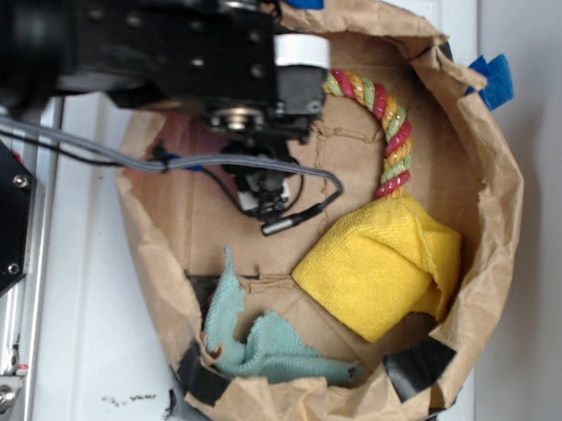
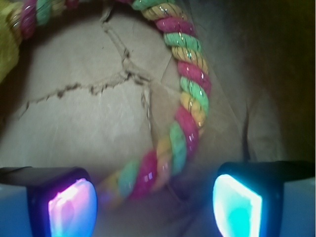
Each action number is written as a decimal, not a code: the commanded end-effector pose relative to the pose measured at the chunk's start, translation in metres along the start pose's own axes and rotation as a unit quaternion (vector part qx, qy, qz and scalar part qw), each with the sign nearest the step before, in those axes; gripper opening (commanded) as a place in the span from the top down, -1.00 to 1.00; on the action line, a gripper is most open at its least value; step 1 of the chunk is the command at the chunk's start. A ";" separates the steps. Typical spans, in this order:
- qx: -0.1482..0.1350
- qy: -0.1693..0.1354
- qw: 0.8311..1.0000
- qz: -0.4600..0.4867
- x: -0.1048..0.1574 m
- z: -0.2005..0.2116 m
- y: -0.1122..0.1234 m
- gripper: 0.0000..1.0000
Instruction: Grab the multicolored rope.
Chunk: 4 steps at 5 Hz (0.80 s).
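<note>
As your gripper [image 2: 155,207] hangs with jaws apart | multicolored rope [image 2: 190,106] arcs from between the pads toward 12 o'clock, inside the paper bag [image 1: 485,182] | risk: closing off-centre, you could roll the cord out sideways.

Exterior looks straight down from above, wrist close behind gripper [image 2: 155,205], both showing multicolored rope [image 1: 395,132].
</note>
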<state>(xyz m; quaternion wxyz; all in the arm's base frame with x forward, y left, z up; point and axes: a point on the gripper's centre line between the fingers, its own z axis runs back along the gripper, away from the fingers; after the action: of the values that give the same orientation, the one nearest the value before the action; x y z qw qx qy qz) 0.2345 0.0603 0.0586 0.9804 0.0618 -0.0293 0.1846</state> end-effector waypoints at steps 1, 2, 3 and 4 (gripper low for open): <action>-0.004 -0.012 0.997 0.071 0.031 -0.002 0.010 -1.00; -0.004 -0.006 0.998 0.070 0.037 -0.009 0.006 -1.00; -0.014 -0.003 0.999 0.043 0.039 -0.020 -0.004 -1.00; -0.016 0.010 0.999 0.032 0.040 -0.033 -0.010 -1.00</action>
<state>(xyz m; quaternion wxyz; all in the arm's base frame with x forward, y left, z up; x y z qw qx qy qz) 0.2695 0.0614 0.0231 0.9738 0.0466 -0.0061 0.2226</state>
